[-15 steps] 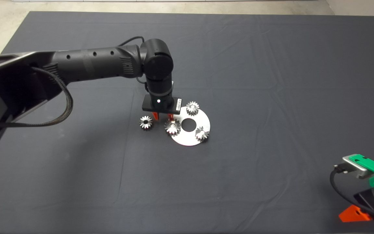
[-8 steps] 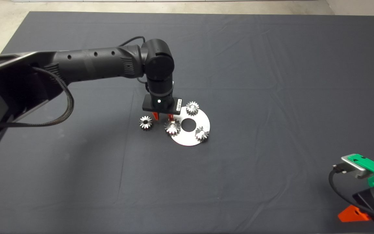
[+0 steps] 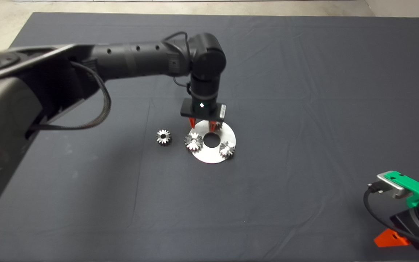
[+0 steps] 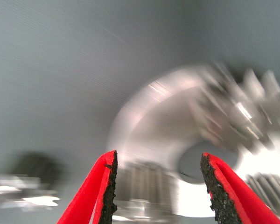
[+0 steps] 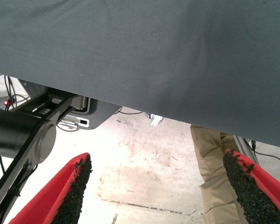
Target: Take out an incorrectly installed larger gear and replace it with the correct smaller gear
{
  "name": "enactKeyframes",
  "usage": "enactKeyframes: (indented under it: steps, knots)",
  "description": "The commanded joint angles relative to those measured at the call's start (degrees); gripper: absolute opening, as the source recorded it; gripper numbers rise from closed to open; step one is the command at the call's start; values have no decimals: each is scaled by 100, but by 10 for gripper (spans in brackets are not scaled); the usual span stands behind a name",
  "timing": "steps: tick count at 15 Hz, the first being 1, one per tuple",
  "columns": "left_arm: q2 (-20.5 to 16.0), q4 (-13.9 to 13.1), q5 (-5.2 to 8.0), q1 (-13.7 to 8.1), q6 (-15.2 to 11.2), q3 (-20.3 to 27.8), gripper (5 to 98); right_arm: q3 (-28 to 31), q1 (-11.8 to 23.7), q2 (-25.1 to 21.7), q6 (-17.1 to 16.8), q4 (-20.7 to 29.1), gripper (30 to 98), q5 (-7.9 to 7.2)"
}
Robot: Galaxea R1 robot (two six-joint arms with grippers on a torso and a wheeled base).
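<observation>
A round steel disc with a centre hole lies mid-mat. The larger gear stands on its left rim, and a look-alike gear on its front right. The smaller gear lies loose on the mat, left of the disc. My left gripper hangs open over the disc's back rim and hides the gear there. In the blurred left wrist view the open gripper has nothing between its fingers, above the disc. My right gripper is parked at the lower right, open.
The dark mat covers the table, with pale floor beyond its far edge. The right wrist view shows the mat's edge, floor, a machine base and a person's trouser leg.
My left arm has swung right and back, from over the larger gear to over the disc's back rim, now hiding the back gear. The right gripper has shifted slightly left.
</observation>
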Motion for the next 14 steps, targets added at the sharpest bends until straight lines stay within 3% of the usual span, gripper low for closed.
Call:
enactKeyframes:
  steps: [1, 5, 9, 14]
  knots:
    - [59, -271, 378, -178, 68, -64, 443, -68, 90, 132, 37, 151, 744, -503]
    - [-45, -279, 395, -178, 173, -3, 521, -76, 90, 132, 37, 151, 744, -512]
    - [-571, -279, 395, -170, 138, 380, 589, -103, 90, 140, 37, 151, 744, -503]
    - [-952, -332, 387, -178, -352, 1261, 672, -296, 90, 307, 37, 142, 744, -503]
